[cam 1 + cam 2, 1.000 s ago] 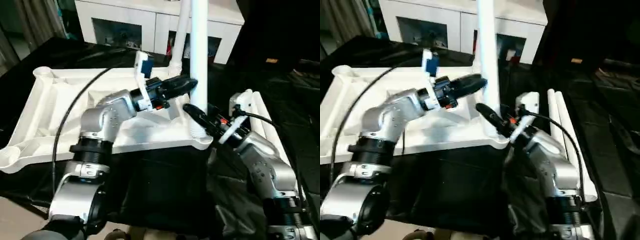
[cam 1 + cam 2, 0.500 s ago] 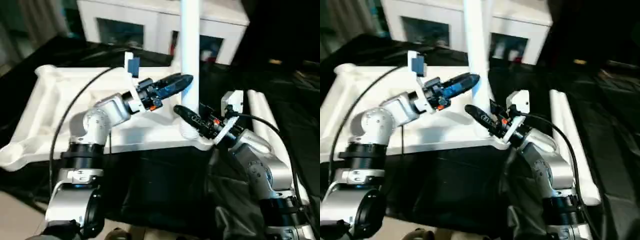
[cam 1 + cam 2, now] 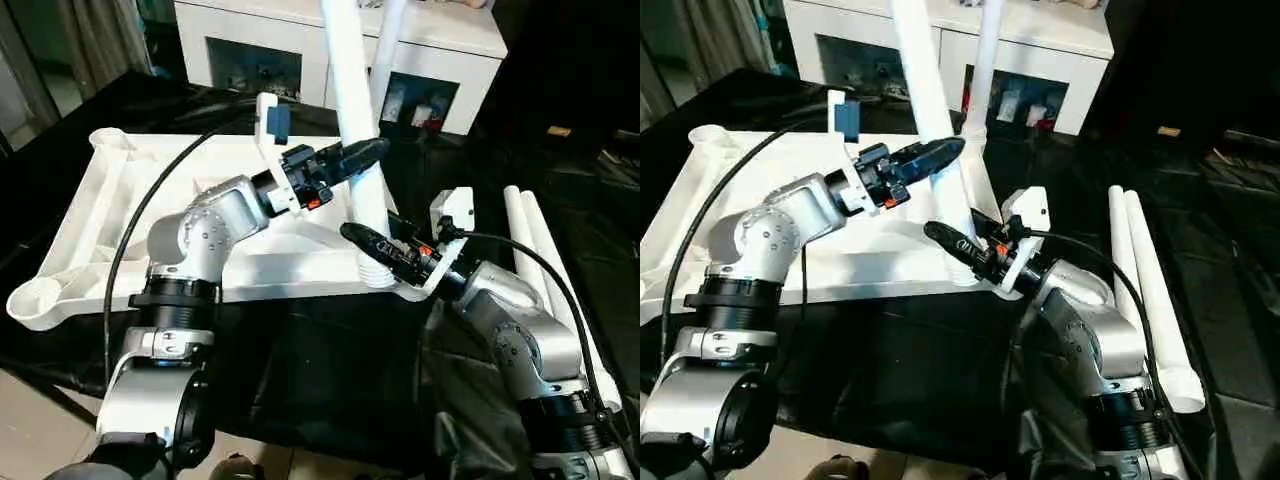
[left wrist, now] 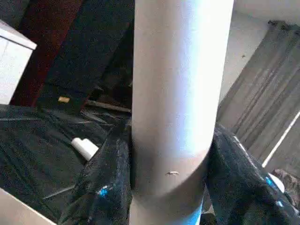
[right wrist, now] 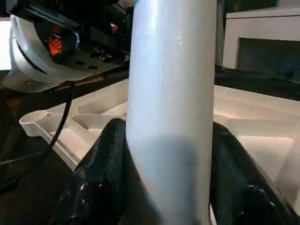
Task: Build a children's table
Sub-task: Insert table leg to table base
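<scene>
At tabletop (image 3: 120,210) corner socket | leg (image 3: 350,120) tilted | left hand (image 3: 368,152), right hand (image 3: 362,238) both clamped on leg | no legible writing

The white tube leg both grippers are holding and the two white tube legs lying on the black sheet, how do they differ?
The held white tube leg is tilted at a corner socket of the white ribbed tabletop; the two loose white tube legs lie flat, side by side, on the black-sheeted work table. The left gripper and right gripper clasp the held leg; the loose legs are untouched. All are long round white tubes.
</scene>
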